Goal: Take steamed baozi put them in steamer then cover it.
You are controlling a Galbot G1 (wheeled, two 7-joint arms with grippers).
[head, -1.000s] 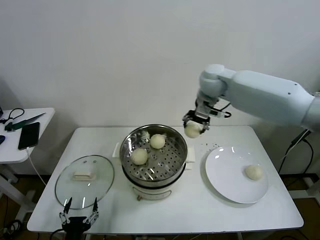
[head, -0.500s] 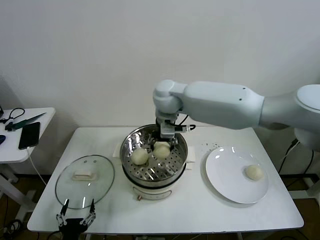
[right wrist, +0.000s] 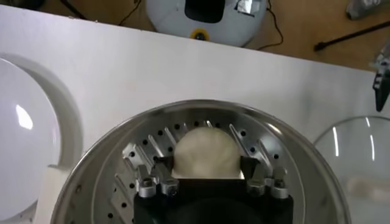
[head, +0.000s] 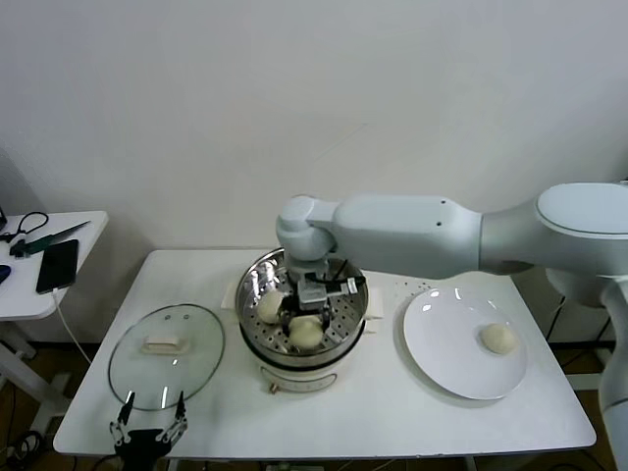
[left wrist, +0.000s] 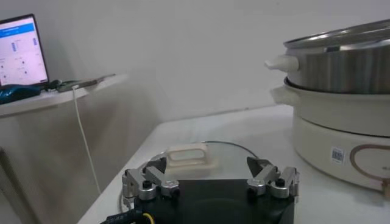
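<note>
The jaws of the right gripper [head: 308, 319] are closed on a baozi [right wrist: 203, 152], one finger on each side of it, down inside the steamer [head: 253, 285]. A second ago that bun hung in the air next to the pot; now the arm has swung over and dipped it to the front part of the holey floor, close to another bun [head: 270, 308]. I can't spot the third bun, as the arm hides the back of the basket. One bun [head: 498, 339] waits on the white plate [head: 442, 363]. I think letting go comes next. The left gripper [left wrist: 210, 184] rests open at the table edge, near the glass lid [head: 164, 355], which is not on yet.
</note>
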